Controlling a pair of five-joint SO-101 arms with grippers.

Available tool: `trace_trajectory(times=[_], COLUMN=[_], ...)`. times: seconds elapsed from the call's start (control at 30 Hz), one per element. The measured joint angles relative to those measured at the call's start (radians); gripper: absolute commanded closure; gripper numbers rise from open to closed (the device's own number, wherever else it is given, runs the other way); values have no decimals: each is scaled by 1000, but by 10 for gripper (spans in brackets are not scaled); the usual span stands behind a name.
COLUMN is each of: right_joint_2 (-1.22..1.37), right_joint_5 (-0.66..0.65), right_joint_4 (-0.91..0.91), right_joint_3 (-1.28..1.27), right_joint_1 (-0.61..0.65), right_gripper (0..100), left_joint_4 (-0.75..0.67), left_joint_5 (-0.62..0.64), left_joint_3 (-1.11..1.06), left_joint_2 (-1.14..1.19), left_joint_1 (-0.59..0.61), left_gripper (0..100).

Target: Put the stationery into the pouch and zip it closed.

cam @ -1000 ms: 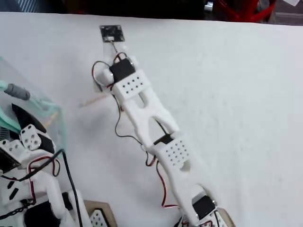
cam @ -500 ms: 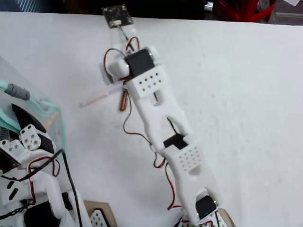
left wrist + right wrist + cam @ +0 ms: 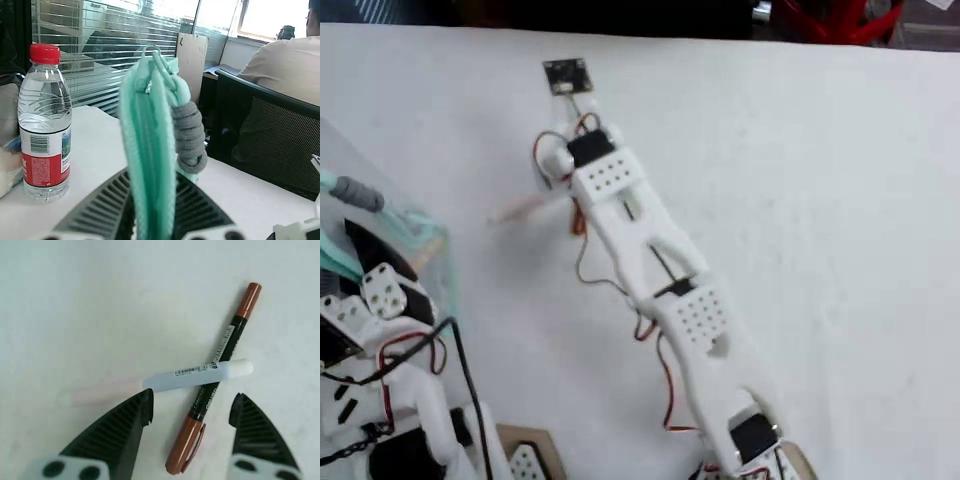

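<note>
A teal-edged clear pouch point(image 3: 424, 238) stands at the table's left, and my left gripper point(image 3: 372, 262) is shut on it. The left wrist view shows the pouch's teal zipper edge point(image 3: 150, 150) upright between the jaws, with a grey cord loop point(image 3: 189, 135) hanging from it. My right gripper point(image 3: 192, 407) is open just above two crossed pens. One is a brown pen point(image 3: 220, 360) and the other a white pen point(image 3: 197, 376) lying over it. From above, the white pen point(image 3: 520, 208) and brown pen point(image 3: 580, 218) lie beside the right arm's wrist point(image 3: 590, 165).
A water bottle point(image 3: 45, 125) stands on a table beyond the pouch. The right arm point(image 3: 670, 300) stretches diagonally across the middle of the white table point(image 3: 820, 180). Arm bases and cables point(image 3: 450, 400) crowd the near left corner.
The right arm's wrist swung toward the far edge, then came back and lower over the pens. The left arm and pouch stayed still.
</note>
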State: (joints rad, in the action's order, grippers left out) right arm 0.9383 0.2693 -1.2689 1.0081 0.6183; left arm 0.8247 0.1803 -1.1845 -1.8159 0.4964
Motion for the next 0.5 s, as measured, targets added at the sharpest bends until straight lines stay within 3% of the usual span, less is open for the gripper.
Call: trace_trajectory(times=[0.4, 0.5], right_joint_2=[161, 170], right_joint_5=[9, 9], right_joint_4=[132, 133], right_joint_3=[12, 38], right_joint_1=[15, 15], right_gripper=[760, 830], left_joint_4=[0, 0], left_joint_5=[0, 0], left_joint_3=[0, 0], left_joint_2=[-12, -2], left_joint_1=[-21, -23], left_gripper=[976, 976])
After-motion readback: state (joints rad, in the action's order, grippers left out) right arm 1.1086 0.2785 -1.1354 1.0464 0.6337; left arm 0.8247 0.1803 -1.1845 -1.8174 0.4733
